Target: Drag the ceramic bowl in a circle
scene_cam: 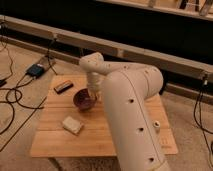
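Maroon bowl (84,99) sits on the table (100,135). The gripper (93,95) dips at its right rim, fingers closed narrow.

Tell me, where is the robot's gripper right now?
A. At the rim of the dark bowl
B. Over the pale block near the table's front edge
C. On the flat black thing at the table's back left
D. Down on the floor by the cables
A: the gripper comes down at the right rim of the dark bowl, away from the pale block and the black thing.
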You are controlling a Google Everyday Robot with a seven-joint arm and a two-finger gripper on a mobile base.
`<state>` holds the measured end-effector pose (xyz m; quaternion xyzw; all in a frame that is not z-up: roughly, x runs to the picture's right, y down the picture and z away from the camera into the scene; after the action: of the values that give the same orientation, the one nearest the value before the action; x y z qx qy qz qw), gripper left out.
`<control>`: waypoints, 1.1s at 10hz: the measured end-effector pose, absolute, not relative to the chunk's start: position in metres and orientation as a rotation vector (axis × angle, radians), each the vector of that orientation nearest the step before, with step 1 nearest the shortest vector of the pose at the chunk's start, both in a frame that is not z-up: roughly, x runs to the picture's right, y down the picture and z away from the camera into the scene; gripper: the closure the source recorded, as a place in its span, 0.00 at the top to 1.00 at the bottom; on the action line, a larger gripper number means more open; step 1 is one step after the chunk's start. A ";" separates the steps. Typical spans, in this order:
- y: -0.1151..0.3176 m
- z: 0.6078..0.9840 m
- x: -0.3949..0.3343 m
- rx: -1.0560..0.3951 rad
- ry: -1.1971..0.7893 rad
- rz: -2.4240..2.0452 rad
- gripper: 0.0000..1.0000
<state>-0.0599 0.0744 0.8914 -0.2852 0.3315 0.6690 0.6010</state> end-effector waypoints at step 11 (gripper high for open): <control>0.076 0.885 -0.064 -0.684 0.746 1.534 0.21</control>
<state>-0.0640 0.0756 0.8853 -0.2958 0.3228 0.6637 0.6065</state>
